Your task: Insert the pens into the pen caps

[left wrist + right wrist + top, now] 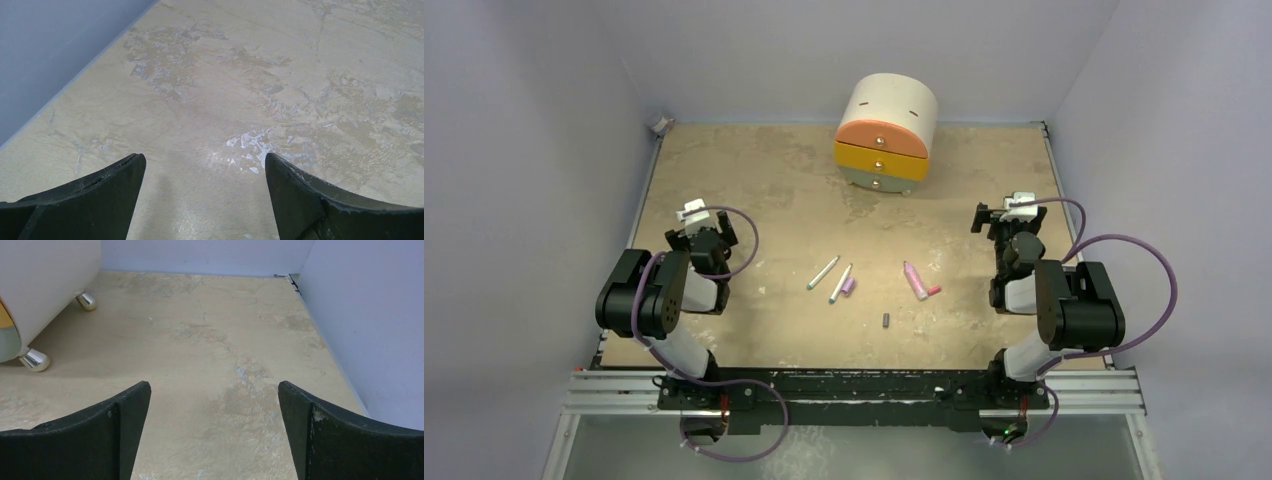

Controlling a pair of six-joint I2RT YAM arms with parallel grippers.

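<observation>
It looked like a robotics lab test cell: a mottled beige worktop [744, 180] boxed in on three sides by plain lilac-grey walls [534, 110], two black robot arms [656, 298] bolted to an aluminium rail [604, 401] along its near edge, purple cables [1124, 238] looping off them, and a small round drawer unit [886, 133]

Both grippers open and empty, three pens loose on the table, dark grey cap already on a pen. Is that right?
No: the top view shows the dark grey cap lying by itself on the table. The rest is right.
</observation>
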